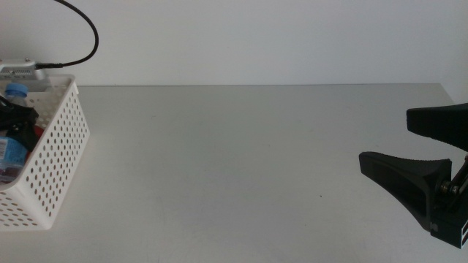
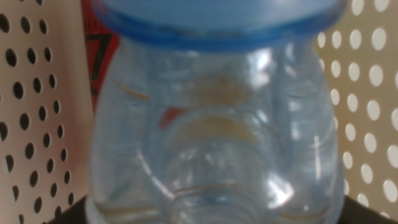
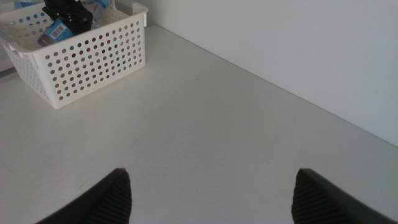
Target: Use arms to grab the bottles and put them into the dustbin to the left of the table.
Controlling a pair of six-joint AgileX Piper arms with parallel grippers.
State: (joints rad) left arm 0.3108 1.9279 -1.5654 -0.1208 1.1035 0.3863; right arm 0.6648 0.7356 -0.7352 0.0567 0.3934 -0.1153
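Observation:
The dustbin (image 1: pixel 58 153) is a white perforated basket at the table's (image 1: pixel 241 161) left edge. My left gripper (image 1: pixel 20 120) is down inside it, opening around a clear water bottle (image 2: pixel 211 124) whose blue cap (image 1: pixel 16 90) shows below the rim. In the left wrist view this bottle fills the picture, with the dustbin's holed walls (image 2: pixel 31 124) on both sides. A red can (image 2: pixel 102 56) lies behind it in the dustbin; a bit of its red (image 1: pixel 38 131) shows in the middle view. My right gripper (image 1: pixel 385 139) hangs open and empty over the table's right side.
The right wrist view shows the dustbin (image 3: pixel 93 62) far off across the bare tabletop, the left gripper (image 3: pixel 65 15) dark inside it. A black cable (image 1: pixel 80 29) loops above the dustbin. The table's far edge meets a white wall.

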